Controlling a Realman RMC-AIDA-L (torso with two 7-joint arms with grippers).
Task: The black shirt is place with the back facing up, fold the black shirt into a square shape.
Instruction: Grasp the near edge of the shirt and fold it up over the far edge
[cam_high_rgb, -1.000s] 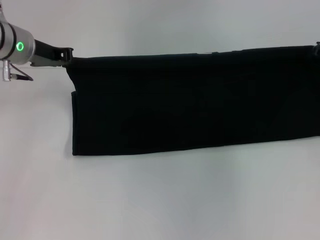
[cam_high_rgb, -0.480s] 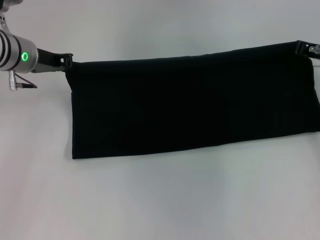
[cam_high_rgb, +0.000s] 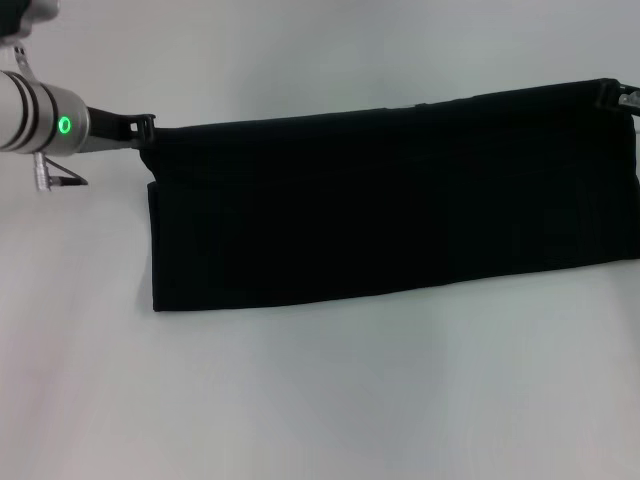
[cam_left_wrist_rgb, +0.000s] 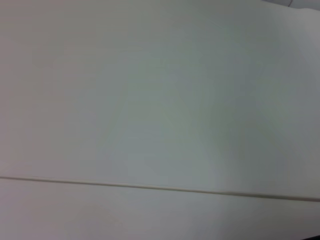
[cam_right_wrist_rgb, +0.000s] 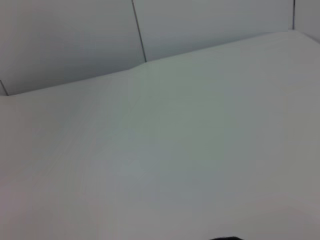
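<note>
the black shirt (cam_high_rgb: 390, 200) was a long, plain black band, stretched wide across the white table (cam_high_rgb: 320, 400) with no lettering showing, its far edge running slightly uphill toward the right. nothing lay on or across it. the left gripper (cam_high_rgb: 148, 127) was clamped on its far left corner, and the right gripper (cam_high_rgb: 618, 92) pinched the far right corner at the head view's edge.
</note>
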